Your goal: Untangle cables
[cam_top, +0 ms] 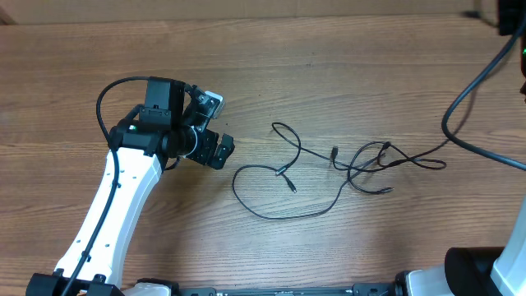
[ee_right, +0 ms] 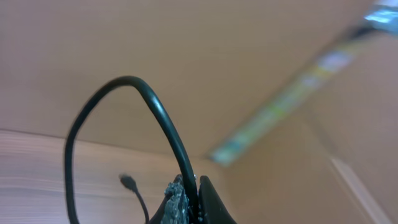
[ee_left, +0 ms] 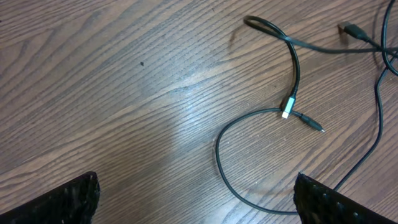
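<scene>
My left arm (cam_top: 123, 197) is a long, smooth white shell. A thin black wire (cam_top: 100, 103) runs along that white shell and loops out past its far end. At that same end sits a boxy black wrist housing (cam_top: 160, 107) with a small green light (cam_top: 130, 127) glowing beside it. Beyond it my left claw (cam_top: 215, 126) is black with one pale grey plate. Its pads (ee_left: 68, 202) are black and pebbled. My right arm (cam_top: 493, 263) shows white shell and a black joint. My right claw (ee_right: 186, 202) has dark, rough-faced fingers.
</scene>
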Robot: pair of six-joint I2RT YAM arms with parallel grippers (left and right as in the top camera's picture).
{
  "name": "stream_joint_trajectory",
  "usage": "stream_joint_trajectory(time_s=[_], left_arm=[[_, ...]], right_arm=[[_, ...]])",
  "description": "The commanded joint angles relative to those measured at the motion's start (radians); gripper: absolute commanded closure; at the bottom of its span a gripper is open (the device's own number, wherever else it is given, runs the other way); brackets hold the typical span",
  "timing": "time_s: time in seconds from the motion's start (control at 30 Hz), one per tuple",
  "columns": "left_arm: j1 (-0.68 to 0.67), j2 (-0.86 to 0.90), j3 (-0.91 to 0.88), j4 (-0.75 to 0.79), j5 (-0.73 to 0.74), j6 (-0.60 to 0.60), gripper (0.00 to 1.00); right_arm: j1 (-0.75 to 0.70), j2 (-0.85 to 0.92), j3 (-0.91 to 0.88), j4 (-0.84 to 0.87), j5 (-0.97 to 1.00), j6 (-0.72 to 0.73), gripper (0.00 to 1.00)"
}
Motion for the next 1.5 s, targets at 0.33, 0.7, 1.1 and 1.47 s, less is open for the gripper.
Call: stream_joint_trajectory(time_s=[0.33, 0.7, 1.1, 1.47], left_arm=[[0.002, -0.012, 0.016, 0.002, 0.015, 0.004, 0.01], [0.002, -0.012, 0.016, 0.002, 0.015, 0.004, 0.0], [0.002, -0.011, 0.016, 0.106, 0.014, 0.014, 0.0], [-0.058, -0.005, 0.016, 0.029, 0.332, 0.301, 0.0]], right_arm=[[0.007, -0.005, 0.014, 0.241, -1.097, 0.287, 0.96], [0.003, -0.005, 0.013, 0.235, -1.057, 0.286, 0.96], [0.003, -0.005, 0.013, 0.207, -1.055, 0.286, 0.96], [0.003, -0.005, 0.013, 0.198, -1.055, 0.286, 0.96]])
